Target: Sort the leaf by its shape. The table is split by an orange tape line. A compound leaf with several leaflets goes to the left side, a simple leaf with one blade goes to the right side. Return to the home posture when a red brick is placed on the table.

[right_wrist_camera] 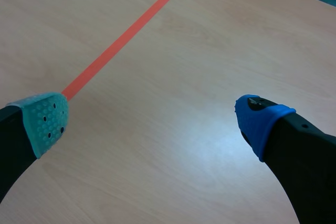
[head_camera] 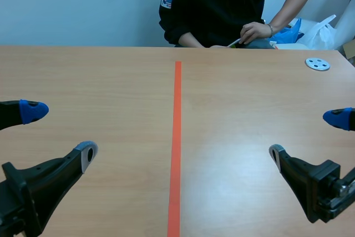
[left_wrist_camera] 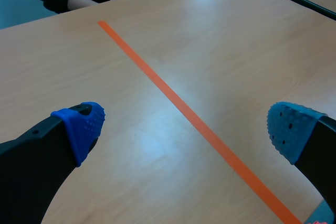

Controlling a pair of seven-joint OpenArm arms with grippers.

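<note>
left gripper (head_camera: pixel 60 132) and right gripper (head_camera: pixel 307 135), two in all, stand open. one grey disc (head_camera: pixel 317 64) lies at two o'clock, one person (head_camera: pixel 233 4) at twelve.

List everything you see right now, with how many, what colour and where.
table: one, light wood, beneath everything
tape line: one, orange, down the table's middle
disc: one, pale grey with holes, far right of the table
blue bag: one, beyond the far edge
white bag: one, beside the blue one
thin thing: one, pale green, in the person's hand, too small to identify
person: one, black top, across the table
left gripper: black, fingers open, near left
right gripper: black, fingers open, near right
</note>
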